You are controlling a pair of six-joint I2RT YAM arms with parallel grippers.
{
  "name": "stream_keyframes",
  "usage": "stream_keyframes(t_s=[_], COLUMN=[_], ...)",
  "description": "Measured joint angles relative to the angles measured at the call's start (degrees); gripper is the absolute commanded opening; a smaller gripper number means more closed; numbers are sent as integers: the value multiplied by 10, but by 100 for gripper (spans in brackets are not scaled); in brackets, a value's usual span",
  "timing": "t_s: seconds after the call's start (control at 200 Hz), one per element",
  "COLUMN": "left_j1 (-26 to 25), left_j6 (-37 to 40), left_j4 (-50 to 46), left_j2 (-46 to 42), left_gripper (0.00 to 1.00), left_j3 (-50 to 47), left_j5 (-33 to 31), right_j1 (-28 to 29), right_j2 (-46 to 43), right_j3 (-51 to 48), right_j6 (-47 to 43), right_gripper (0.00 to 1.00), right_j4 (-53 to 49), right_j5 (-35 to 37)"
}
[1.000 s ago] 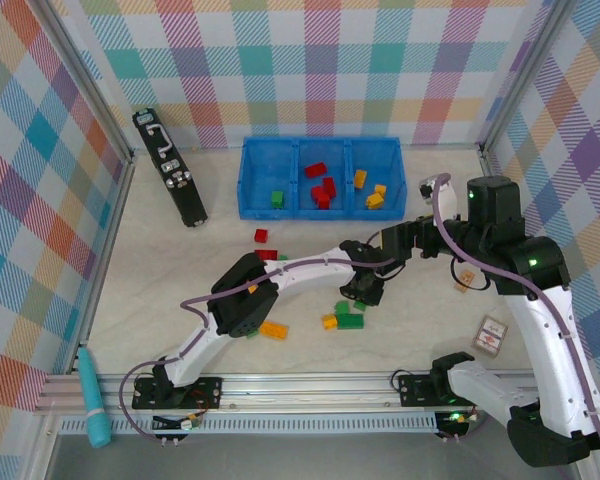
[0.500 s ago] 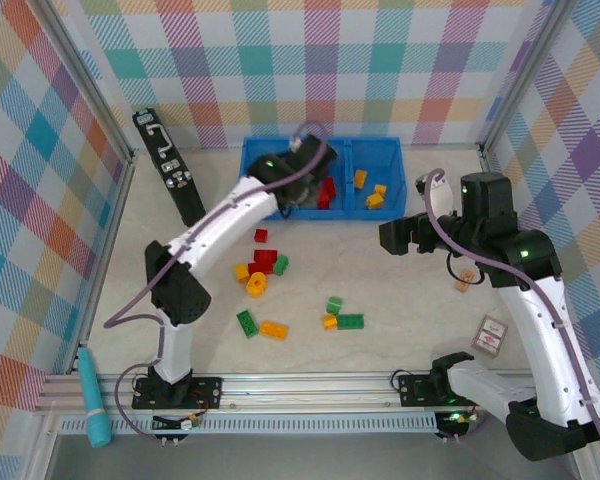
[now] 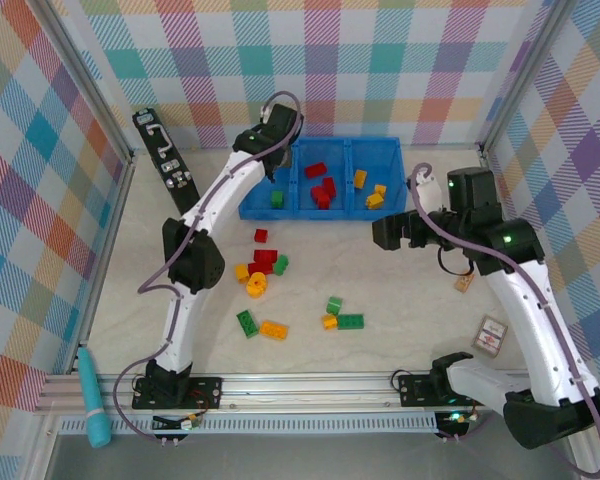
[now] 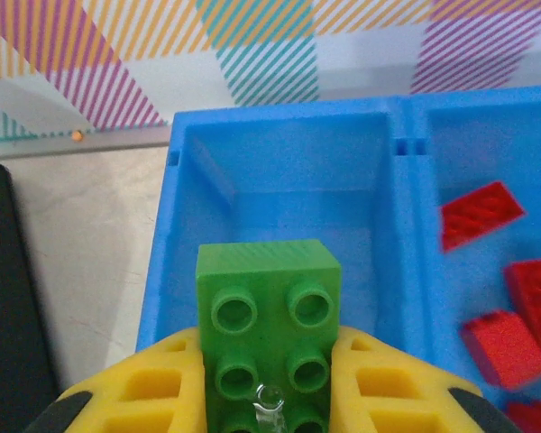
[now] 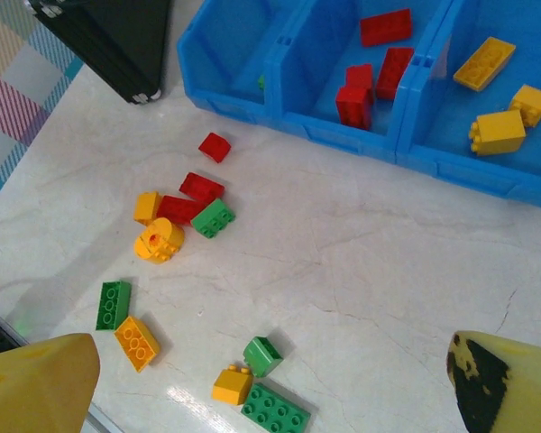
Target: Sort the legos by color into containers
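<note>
Yellow jaws are closed against both sides of a green studded plastic brick (image 4: 269, 298), its studs facing the camera. The brick sits over one compartment (image 4: 279, 189) of a low blue plastic tray (image 4: 162, 271). In the adjoining compartment to the right lie flat red plastic bricks (image 4: 481, 215), at least three. A black object (image 4: 9, 298) stands on the pale marbled worktop (image 4: 90, 244) at the left edge. A striped plaid wall (image 4: 252, 45) rises behind the tray.

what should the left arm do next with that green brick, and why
Probably open the left pincer: it grips a green brick over the tray's left compartment, where another green one already lies, so letting go should drop it in with its colour.
</note>
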Motion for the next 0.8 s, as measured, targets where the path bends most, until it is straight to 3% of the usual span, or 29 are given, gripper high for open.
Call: stream_keyframes(t_s=[0.175, 0.41, 0.8], left_j1=[34, 35, 35], left_j6=[-6, -8, -11], left_j4=[-2, -6, -8], left_j2=[77, 104, 104], left_gripper=[19, 23, 48], left_j3=[33, 33, 33], left_j5=[24, 50, 65], right_j1=[0, 0, 0], right_j2=[21, 54, 91], right_j3=[-1, -14, -13], right_j6=[0, 5, 11], right_gripper=[99, 99, 99], right_j4=[7, 26, 44], right_j5=[1, 0, -9])
